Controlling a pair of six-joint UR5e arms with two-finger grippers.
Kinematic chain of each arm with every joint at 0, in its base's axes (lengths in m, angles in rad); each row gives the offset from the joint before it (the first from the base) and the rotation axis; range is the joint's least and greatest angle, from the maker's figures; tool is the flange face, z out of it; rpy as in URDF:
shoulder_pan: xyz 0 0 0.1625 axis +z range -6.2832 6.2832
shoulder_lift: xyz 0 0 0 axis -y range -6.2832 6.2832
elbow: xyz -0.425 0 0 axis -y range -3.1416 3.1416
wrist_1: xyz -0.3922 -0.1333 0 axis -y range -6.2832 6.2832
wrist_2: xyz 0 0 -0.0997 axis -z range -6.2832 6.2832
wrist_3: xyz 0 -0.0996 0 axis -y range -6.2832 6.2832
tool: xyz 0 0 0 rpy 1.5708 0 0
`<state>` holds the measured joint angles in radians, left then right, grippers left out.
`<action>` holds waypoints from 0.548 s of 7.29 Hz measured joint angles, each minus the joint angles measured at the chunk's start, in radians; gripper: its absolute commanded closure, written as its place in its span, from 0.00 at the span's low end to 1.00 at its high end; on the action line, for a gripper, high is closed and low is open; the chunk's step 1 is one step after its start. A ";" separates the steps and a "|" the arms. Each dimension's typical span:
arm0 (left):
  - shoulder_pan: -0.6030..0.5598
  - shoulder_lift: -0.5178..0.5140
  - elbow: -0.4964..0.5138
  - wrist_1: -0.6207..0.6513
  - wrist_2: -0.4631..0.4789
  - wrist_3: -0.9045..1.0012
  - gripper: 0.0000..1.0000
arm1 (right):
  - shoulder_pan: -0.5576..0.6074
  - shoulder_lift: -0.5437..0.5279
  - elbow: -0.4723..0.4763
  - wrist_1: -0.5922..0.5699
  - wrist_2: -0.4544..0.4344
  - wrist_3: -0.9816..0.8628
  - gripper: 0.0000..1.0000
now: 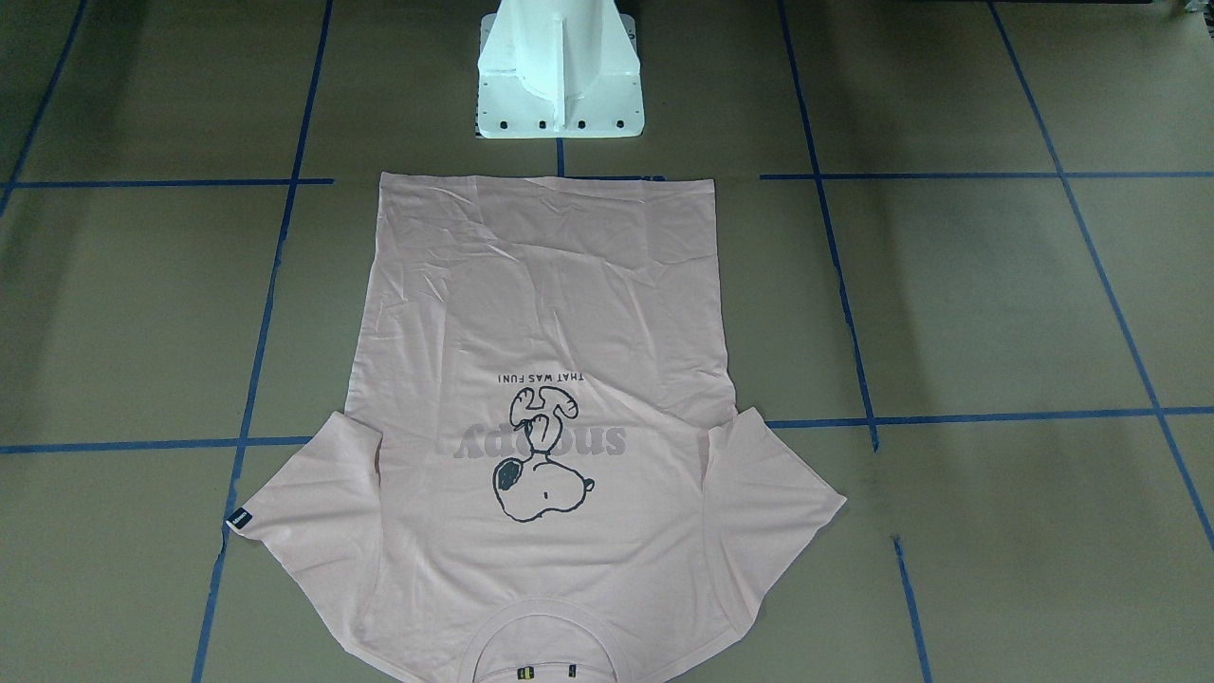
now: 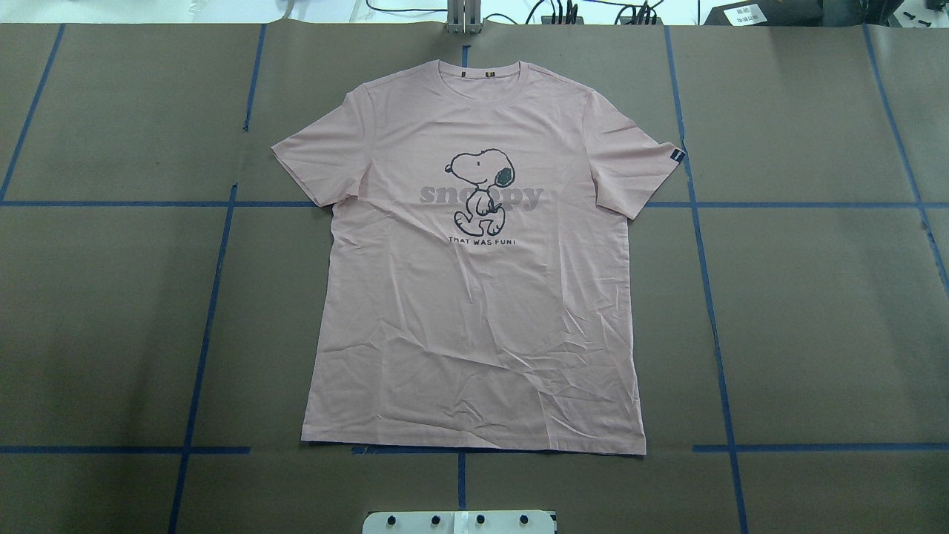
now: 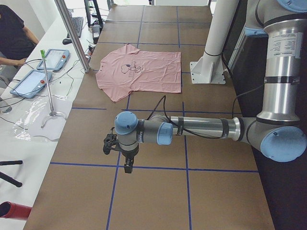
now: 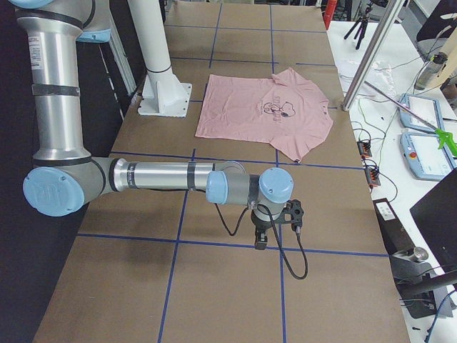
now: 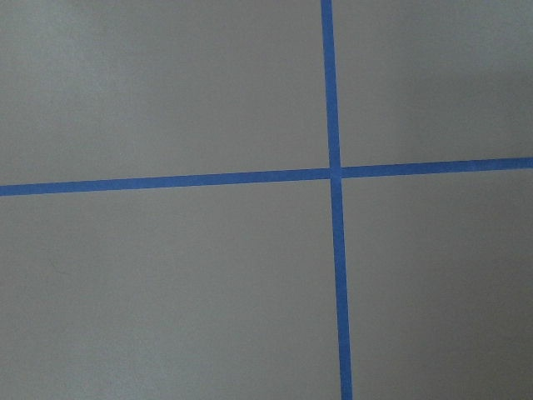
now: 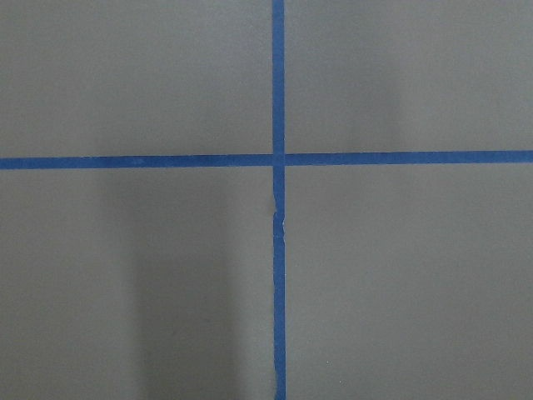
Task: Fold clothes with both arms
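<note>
1. The pale pink short-sleeved T-shirt (image 2: 474, 297) lies flat mid-table, print up, and reads "snoopy" and "THAT WAS FUN!".
2. The grey-silver left arm (image 3: 201, 127) reaches level, well apart from the shirt. Its black left gripper (image 3: 128, 167) points down; I cannot tell how its jaws stand.
3. The grey-silver right arm (image 4: 164, 175) and black right gripper (image 4: 260, 243) are posed likewise, jaws equally unclear.

this is a robot lab. the table (image 2: 96, 319) is covered with brown paper and divided in squares with blue tape (image 2: 111, 203). a white pedestal (image 1: 560, 76) is bolted on it. two grey jointed arms with light-blue caps, the left arm (image 3: 201, 128) and the right arm (image 4: 157, 176), reach over it. on a white bench (image 3: 24, 148) beside the table lie two tablets (image 3: 31, 83) with wires, and a person (image 3: 12, 33) sits there.
</note>
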<state>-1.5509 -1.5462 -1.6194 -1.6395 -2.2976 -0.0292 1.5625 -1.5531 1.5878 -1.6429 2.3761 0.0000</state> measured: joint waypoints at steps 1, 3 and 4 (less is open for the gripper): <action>0.000 -0.001 -0.001 -0.001 -0.001 0.000 0.00 | -0.001 0.003 0.007 0.000 -0.002 0.002 0.00; 0.000 -0.003 -0.016 -0.028 -0.002 0.000 0.00 | -0.004 0.018 0.032 0.000 -0.008 0.030 0.00; 0.002 -0.016 -0.029 -0.063 -0.003 0.000 0.00 | -0.010 0.042 0.033 0.000 -0.008 0.042 0.00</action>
<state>-1.5493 -1.5623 -1.6481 -1.7022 -2.3001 -0.0293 1.5527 -1.5112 1.6211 -1.6426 2.3682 0.0417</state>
